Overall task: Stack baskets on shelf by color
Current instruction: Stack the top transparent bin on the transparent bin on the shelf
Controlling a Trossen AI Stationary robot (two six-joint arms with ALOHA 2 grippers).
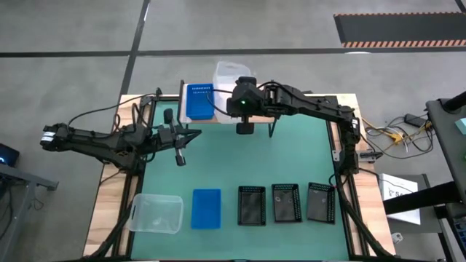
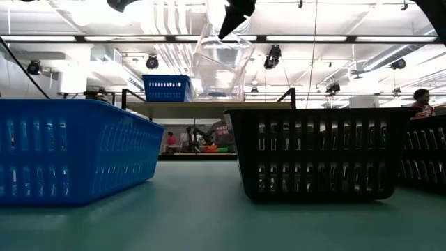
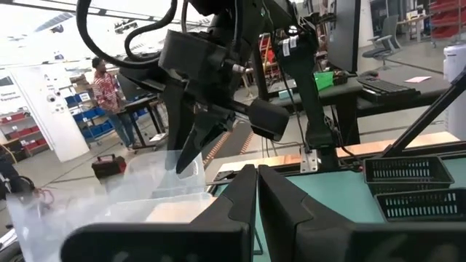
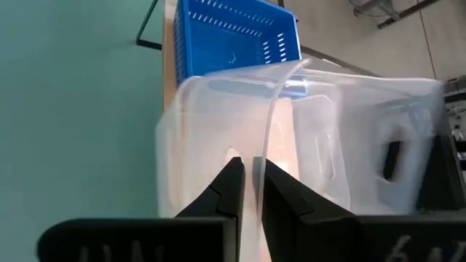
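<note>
The shelf (image 1: 219,119) stands at the table's far edge. A blue basket (image 1: 198,102) sits on its left part. My right gripper (image 1: 244,104) is shut on a clear basket (image 1: 228,77) beside the blue one. In the low view the clear basket (image 2: 221,64) is tilted over the shelf top (image 2: 209,108). I cannot tell whether it touches the plank. My left gripper (image 1: 180,151) is shut and empty over the table's left middle. It also shows in the left wrist view (image 3: 256,193). My right gripper pinches the clear basket's wall at its rim (image 4: 271,109), one finger (image 4: 231,185) on each face of the wall, so one is inside the basket and one outside. The fingers come from above, from the right side. The basket hangs tilted.
Along the table's near edge stand a clear basket (image 1: 155,213), a blue basket (image 1: 206,208) and three black mesh baskets (image 1: 252,204) (image 1: 286,201) (image 1: 320,201). The green mat between this row and the shelf is bare. People show in the room beyond.
</note>
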